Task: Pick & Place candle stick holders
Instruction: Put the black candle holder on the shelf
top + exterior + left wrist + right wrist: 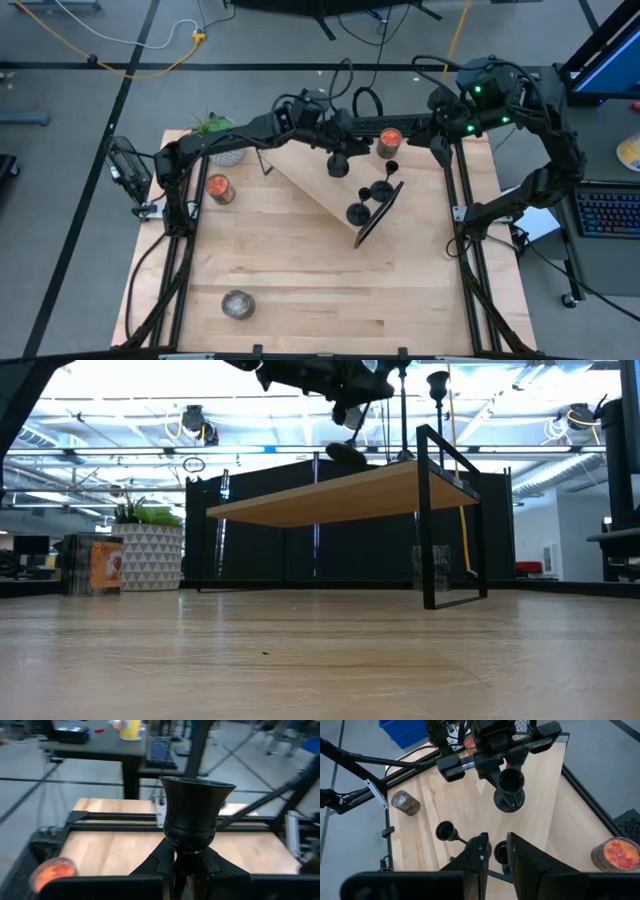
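Black goblet-shaped candle holder [196, 812] is sitting pinched in the left gripper [338, 152] above the little wooden shelf [320, 185]. Right gripper [497, 852] is hanging open over two more black holders [382, 189].

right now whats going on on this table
The left gripper is shut on a black candle stick holder, holding it by the stem above the raised wooden shelf. Two more holders already stand on that shelf. The right gripper hangs open above the shelf's far end, near an orange-topped jar.

Three black goblet holders [339, 165] [382, 189] [358, 213]; one lifted, two standing upright.
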